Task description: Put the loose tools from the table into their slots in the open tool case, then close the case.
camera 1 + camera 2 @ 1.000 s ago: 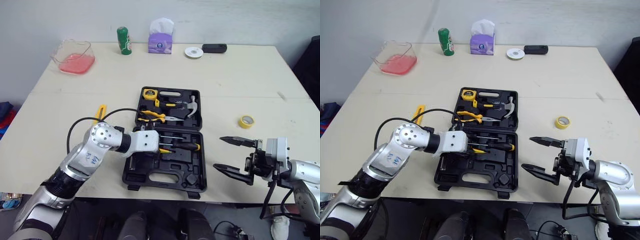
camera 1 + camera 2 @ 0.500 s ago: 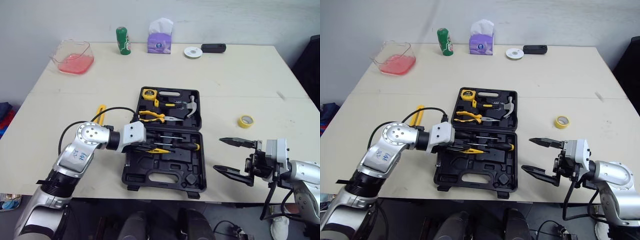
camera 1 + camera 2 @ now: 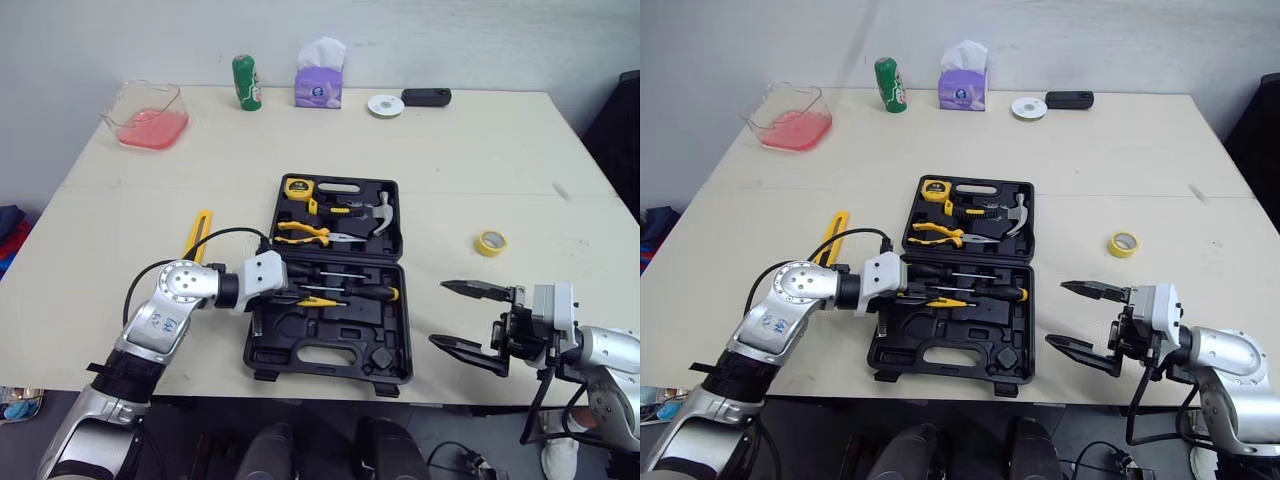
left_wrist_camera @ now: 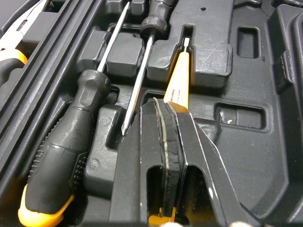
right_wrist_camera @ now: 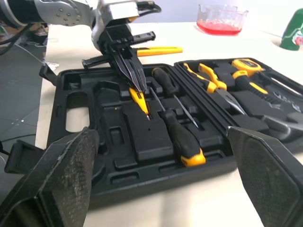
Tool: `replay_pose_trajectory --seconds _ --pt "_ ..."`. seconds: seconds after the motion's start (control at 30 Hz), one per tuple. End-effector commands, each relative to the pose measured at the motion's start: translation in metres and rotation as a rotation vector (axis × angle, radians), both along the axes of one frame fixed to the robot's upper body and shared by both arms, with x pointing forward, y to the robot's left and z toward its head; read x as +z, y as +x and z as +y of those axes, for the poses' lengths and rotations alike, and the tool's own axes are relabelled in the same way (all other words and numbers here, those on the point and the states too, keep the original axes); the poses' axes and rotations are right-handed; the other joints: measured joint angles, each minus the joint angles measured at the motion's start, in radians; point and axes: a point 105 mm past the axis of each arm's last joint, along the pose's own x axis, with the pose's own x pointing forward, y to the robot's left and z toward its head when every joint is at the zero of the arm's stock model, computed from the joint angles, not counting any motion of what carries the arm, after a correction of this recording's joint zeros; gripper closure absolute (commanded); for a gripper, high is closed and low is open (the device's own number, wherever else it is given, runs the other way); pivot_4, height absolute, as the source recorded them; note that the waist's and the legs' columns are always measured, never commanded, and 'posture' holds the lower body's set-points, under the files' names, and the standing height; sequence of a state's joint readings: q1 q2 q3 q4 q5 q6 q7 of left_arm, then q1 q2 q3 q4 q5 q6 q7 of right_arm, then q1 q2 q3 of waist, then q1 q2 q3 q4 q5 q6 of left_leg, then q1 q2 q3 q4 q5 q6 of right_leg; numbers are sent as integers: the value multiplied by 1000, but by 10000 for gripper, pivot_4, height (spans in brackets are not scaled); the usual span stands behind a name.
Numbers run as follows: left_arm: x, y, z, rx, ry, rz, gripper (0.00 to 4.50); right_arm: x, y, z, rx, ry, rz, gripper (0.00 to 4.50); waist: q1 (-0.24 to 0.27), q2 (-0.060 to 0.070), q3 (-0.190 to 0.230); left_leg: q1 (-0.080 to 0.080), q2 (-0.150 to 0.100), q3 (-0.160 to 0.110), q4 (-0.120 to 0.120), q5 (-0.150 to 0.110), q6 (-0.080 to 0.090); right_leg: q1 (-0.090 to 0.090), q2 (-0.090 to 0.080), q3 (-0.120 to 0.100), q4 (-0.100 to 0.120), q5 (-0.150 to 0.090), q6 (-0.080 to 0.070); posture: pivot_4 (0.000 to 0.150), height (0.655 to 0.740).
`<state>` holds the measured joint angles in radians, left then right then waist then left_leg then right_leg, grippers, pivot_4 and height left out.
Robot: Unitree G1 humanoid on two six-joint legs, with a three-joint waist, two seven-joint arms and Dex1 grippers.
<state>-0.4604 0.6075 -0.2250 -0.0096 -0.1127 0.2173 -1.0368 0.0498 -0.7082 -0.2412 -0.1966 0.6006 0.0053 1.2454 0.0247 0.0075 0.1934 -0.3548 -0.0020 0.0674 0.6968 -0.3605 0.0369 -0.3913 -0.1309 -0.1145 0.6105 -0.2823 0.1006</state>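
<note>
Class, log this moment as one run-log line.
left gripper: shut on yellow screwdriver, in tool case | right gripper: open, beside case | utility knife: on table | case: open

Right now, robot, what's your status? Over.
Left gripper shut on yellow screwdriver in open tool case. Right gripper open, empty. Loose on table: yellow knife.

Pink tub (image 3: 146, 112), green can (image 3: 245, 81), tissue box (image 3: 320, 80) at back.
</note>
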Motion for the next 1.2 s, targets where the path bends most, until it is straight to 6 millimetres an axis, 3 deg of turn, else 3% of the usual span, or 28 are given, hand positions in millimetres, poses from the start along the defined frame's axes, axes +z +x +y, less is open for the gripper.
replay_pose_trajectory --seconds 0.03,0.1,0.2,0.33,0.47,0.5,0.57,0.7,0.8,1.0,1.1,1.2 --pt "-35 -2 11 73 65 130 44606 6 -1 -3 -5 1 -39 0 -1 1 0 0 0 0 0 0 0 0 0 0 0 0 0 1500 7400" --pt "-42 0 13 99 78 143 44606 4 -2 -5 -10 0 -39 0 0 2 -2 1 0 0 0 0 0 1 0 0 0 0 0 1500 7400" --pt "-24 0 6 66 -11 90 44606 4 -2 -9 -23 -3 -44 0 0 3 -3 2 0 0 0 0 0 2 -1 1 -2 0 0 1500 7400" --pt "30 -9 15 4 -217 -10 44606 13 0 -24 -70 -44 -72 0 -4 3 -2 1 1 0 0 0 -1 0 -1 1 -1 0 0 1500 7400" --pt "57 -14 64 116 -279 -80 44606 28 9 -57 -161 -107 -89 0 -11 2 -1 -1 1 0 0 -1 -1 -2 -1 0 -1 0 0 1500 7400" --pt "61 -14 78 170 -285 -100 41751 30 10 -67 -178 -121 -64 0 -11 2 -1 -1 1 0 0 -1 -1 -2 -1 0 -1 0 0 1500 7400" --pt "58 -21 111 271 -253 -107 35345 39 17 -91 -257 -155 -92 0 -13 2 -1 -1 1 0 0 -1 -1 -1 -1 0 -4 0 0 1500 7400" --pt "59 -29 157 467 -262 -145 16645 48 24 -129 -381 -201 -139 0 -17 3 -1 0 1 1 -1 -1 0 -1 -1 0 -6 0 0 1500 7400" --pt "61 -40 227 741 -246 -204 1997 52 25 -166 -513 -270 -161 0 -17 3 0 0 1 0 -1 -1 -1 -1 -2 0 -6 0 0 1500 7400" --pt "56 -79 327 1179 -241 -288 726 52 23 -208 -686 -353 -184 0 -32 3 0 1 1 2 -6 -2 -1 -2 -3 0 -8 -1 -1 1500 7400" --pt "47 -100 351 1299 -222 -288 726 48 23 -212 -702 -371 -182 0 -38 3 0 1 1 2 -9 -3 -2 -3 -3 1 -9 -1 -1 1500 7400" --pt "41 -111 358 1345 -235 -281 726 46 24 -212 -704 -379 -191 0 -49 3 0 2 1 3 -13 -2 -3 -4 -4 1 -9 -1 -2 1500 7400"
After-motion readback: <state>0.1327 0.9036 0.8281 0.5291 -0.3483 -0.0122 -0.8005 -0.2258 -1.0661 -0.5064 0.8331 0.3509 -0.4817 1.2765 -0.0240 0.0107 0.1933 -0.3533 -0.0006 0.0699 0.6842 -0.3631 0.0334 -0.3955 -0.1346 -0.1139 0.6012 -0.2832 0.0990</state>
